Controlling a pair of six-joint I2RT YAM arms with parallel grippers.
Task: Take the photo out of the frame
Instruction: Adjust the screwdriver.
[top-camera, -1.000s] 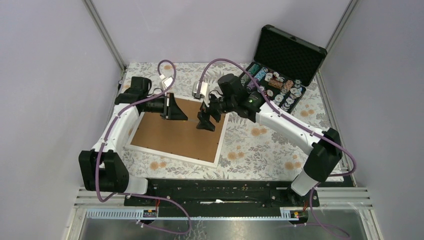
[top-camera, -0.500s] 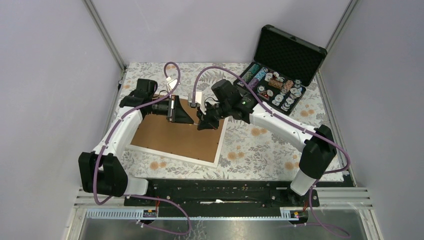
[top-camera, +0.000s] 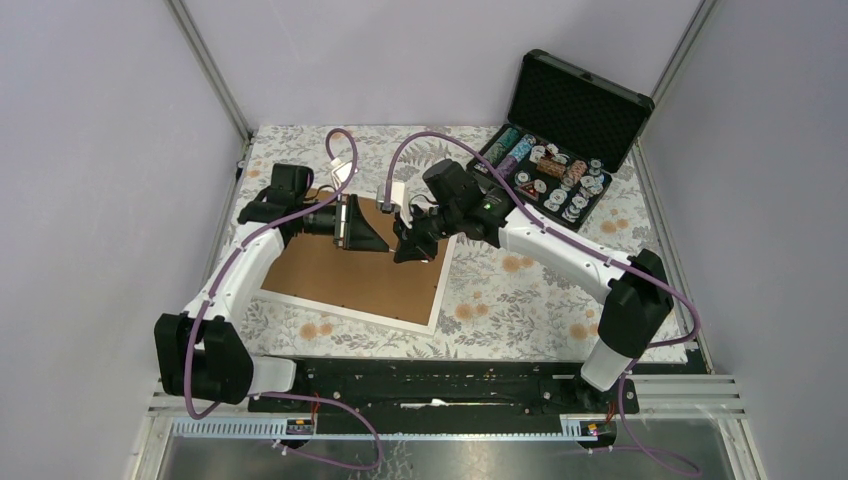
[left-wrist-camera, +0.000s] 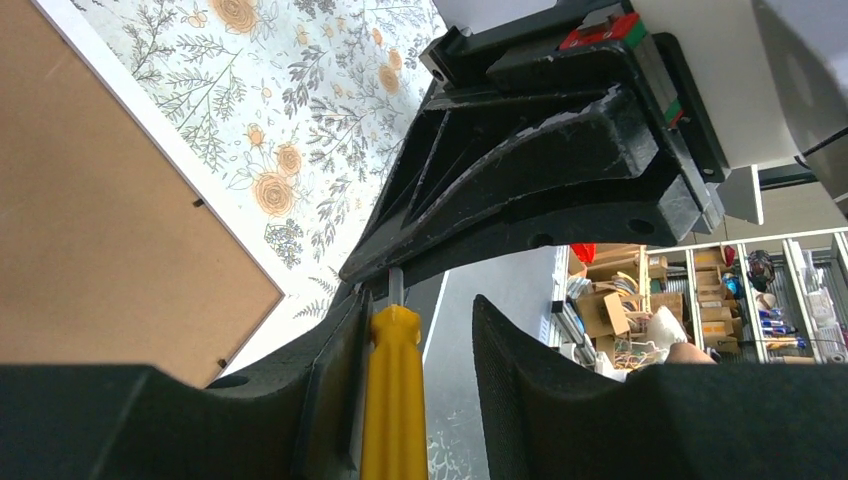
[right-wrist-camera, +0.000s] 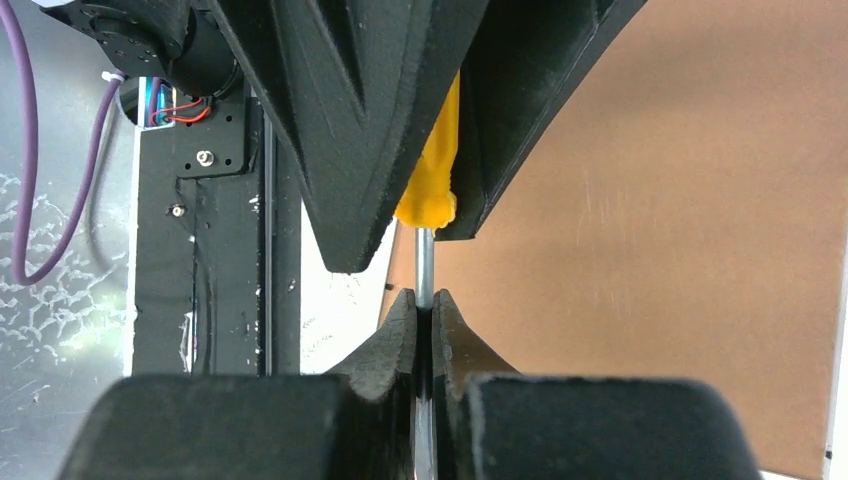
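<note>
Right pincer (right-wrist-camera: 422, 310) is clenched on the bare metal shaft of a screwdriver (right-wrist-camera: 430, 190), well above the far right part of the frame (top-camera: 345, 309). That frame is laid back-up on the table (top-camera: 520, 290). Only its brown backing board (top-camera: 340, 270) is shown. The photo cannot be seen and is judged to lie beneath that board, inside the frame. Small dark tabs (left-wrist-camera: 197, 203) are seen at the board's edge, so the board is judged not yet freed.

A handover of the tool between the arms is judged to be in hand, and the main risk lies there. The shaft is thin and smooth and is pinched only at the fingertips, while the heavier yellow handle is left overhanging. Once it is let go fully, the tool could be swung or slid out of the grip and dropped onto the board, or rolled away across the table. The tips of the two pincers are set very close, so a knock could be caused when they are drawn apart.

The left pincer (left-wrist-camera: 420, 300) is partly released. The handle is laid against one of its fingers (left-wrist-camera: 335, 345), and a clear gap is left to the other, so no firm hold is shown. Nothing else is touched by either pincer. An open case of poker chips (top-camera: 560, 185) is stood well apart at the far right.
</note>
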